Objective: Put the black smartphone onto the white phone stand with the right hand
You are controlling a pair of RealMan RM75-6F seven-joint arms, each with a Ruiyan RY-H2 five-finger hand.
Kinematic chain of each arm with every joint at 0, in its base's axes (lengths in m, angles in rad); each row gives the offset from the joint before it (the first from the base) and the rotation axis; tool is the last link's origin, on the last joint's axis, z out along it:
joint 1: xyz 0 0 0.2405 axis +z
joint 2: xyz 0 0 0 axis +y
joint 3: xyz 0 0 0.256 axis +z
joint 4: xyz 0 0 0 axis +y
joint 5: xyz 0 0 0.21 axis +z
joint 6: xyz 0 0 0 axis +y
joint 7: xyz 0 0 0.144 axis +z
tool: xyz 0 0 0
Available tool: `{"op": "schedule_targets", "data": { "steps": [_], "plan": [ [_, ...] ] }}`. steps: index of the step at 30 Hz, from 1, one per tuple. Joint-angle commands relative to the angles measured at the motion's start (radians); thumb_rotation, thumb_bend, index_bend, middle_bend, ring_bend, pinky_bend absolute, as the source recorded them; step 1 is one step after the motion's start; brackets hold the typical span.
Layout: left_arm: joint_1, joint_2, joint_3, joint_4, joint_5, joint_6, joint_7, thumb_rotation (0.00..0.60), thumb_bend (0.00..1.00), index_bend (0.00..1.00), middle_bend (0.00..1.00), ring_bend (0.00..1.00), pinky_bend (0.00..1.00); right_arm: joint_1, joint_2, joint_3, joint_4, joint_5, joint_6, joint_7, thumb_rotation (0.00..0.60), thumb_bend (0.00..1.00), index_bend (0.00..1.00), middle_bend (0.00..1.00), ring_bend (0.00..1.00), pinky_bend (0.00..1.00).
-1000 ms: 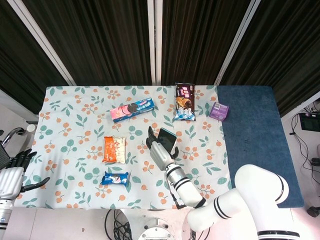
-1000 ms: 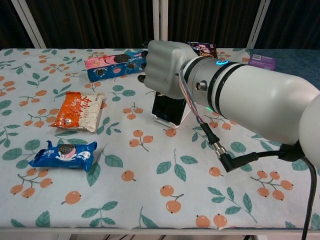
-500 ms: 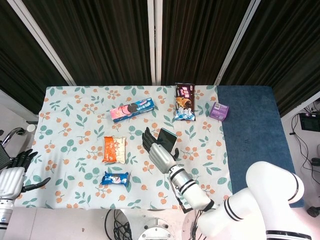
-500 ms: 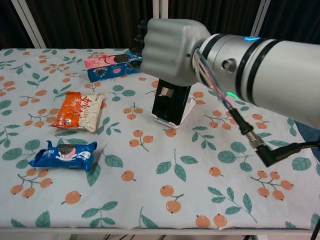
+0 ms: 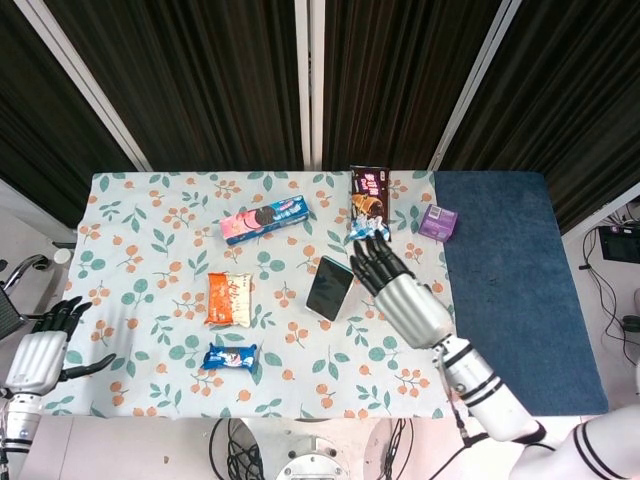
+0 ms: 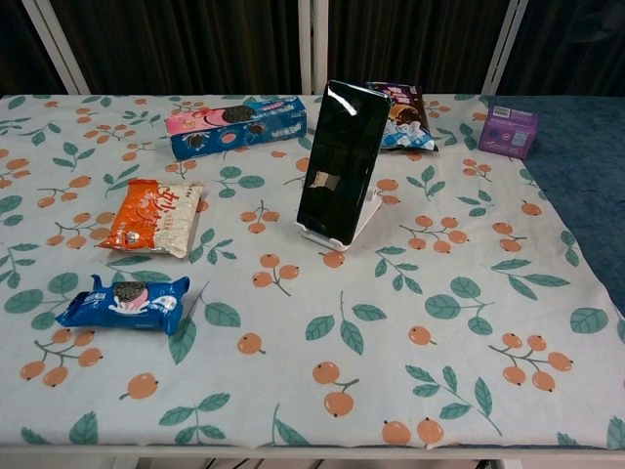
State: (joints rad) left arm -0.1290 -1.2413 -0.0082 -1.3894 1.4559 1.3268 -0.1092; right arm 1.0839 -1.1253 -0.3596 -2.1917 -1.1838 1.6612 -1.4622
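The black smartphone (image 6: 340, 161) leans upright on the white phone stand (image 6: 357, 223) near the middle of the table; in the head view the smartphone (image 5: 330, 288) shows as a dark slab. My right hand (image 5: 398, 290) hovers to the right of the phone in the head view, fingers spread, holding nothing and not touching it. The chest view does not show that hand. My left hand (image 5: 42, 352) hangs off the table's left front corner, fingers apart and empty.
On the flowered cloth (image 6: 293, 322) lie a pink-and-blue cookie box (image 6: 234, 125), an orange snack bag (image 6: 156, 217), a blue cookie pack (image 6: 125, 302), a dark snack bag (image 6: 400, 109) and a purple box (image 6: 508, 130). A blue mat (image 5: 510, 270) covers the right side.
My right hand has let go of the phone and drawn back to the right, out of the chest view. The phone now stands alone on the stand. The left hand shifted slightly.
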Motion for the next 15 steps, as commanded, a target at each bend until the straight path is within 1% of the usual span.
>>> {"op": "schedule_targets", "data": {
  "steps": [1, 3, 4, 6, 7, 9, 10, 13, 14, 15],
  "plan": [
    [-0.003, 0.0, -0.003, -0.01, -0.001, 0.001, 0.013, 0.163, 0.0, 0.11, 0.04, 0.05, 0.14, -0.201, 0.191, -0.105, 0.159, -0.193, 0.101, 0.413, 0.6, 0.03, 0.0, 0.0, 0.0, 0.0],
    [-0.003, 0.001, -0.004, -0.018, -0.002, 0.005, 0.023, 0.161, 0.0, 0.11, 0.04, 0.05, 0.14, -0.288, 0.204, -0.1, 0.277, -0.193, 0.122, 0.619, 0.6, 0.03, 0.0, 0.0, 0.0, 0.0],
    [-0.002, 0.003, -0.004, -0.022, -0.002, 0.009, 0.029, 0.164, 0.0, 0.11, 0.04, 0.05, 0.14, -0.341, 0.196, -0.092, 0.343, -0.184, 0.125, 0.752, 0.6, 0.02, 0.0, 0.0, 0.0, 0.0],
    [-0.001, 0.005, -0.005, -0.029, -0.001, 0.014, 0.036, 0.172, 0.0, 0.11, 0.04, 0.05, 0.14, -0.427, 0.167, -0.07, 0.445, -0.156, 0.122, 0.987, 0.6, 0.02, 0.0, 0.0, 0.0, 0.0],
    [0.001, 0.008, -0.004, -0.034, 0.0, 0.018, 0.039, 0.174, 0.0, 0.11, 0.04, 0.05, 0.14, -0.486, 0.142, -0.05, 0.515, -0.128, 0.118, 1.129, 0.6, 0.02, 0.0, 0.0, 0.0, 0.0],
    [0.003, 0.013, -0.003, -0.044, 0.002, 0.024, 0.047, 0.175, 0.0, 0.11, 0.04, 0.05, 0.14, -0.572, 0.092, -0.016, 0.626, -0.083, 0.109, 1.298, 0.6, 0.03, 0.0, 0.0, 0.0, 0.0],
    [0.004, 0.018, -0.002, -0.052, 0.004, 0.028, 0.055, 0.174, 0.0, 0.11, 0.04, 0.05, 0.14, -0.625, 0.056, 0.004, 0.698, -0.056, 0.098, 1.389, 0.6, 0.04, 0.0, 0.0, 0.0, 0.0],
    [0.007, 0.031, 0.0, -0.071, 0.01, 0.039, 0.079, 0.174, 0.0, 0.11, 0.04, 0.05, 0.14, -0.732, -0.022, 0.055, 0.824, -0.017, 0.07, 1.611, 0.6, 0.06, 0.0, 0.0, 0.0, 0.0],
    [0.009, 0.036, 0.001, -0.08, 0.011, 0.044, 0.09, 0.176, 0.0, 0.11, 0.04, 0.05, 0.14, -0.771, -0.05, 0.074, 0.869, -0.009, 0.055, 1.703, 0.6, 0.08, 0.0, 0.0, 0.0, 0.0],
    [0.01, 0.039, 0.001, -0.087, 0.013, 0.048, 0.098, 0.176, 0.0, 0.11, 0.04, 0.05, 0.14, -0.796, -0.068, 0.086, 0.901, -0.006, 0.042, 1.762, 0.6, 0.11, 0.0, 0.0, 0.0, 0.0]
  ]
}}
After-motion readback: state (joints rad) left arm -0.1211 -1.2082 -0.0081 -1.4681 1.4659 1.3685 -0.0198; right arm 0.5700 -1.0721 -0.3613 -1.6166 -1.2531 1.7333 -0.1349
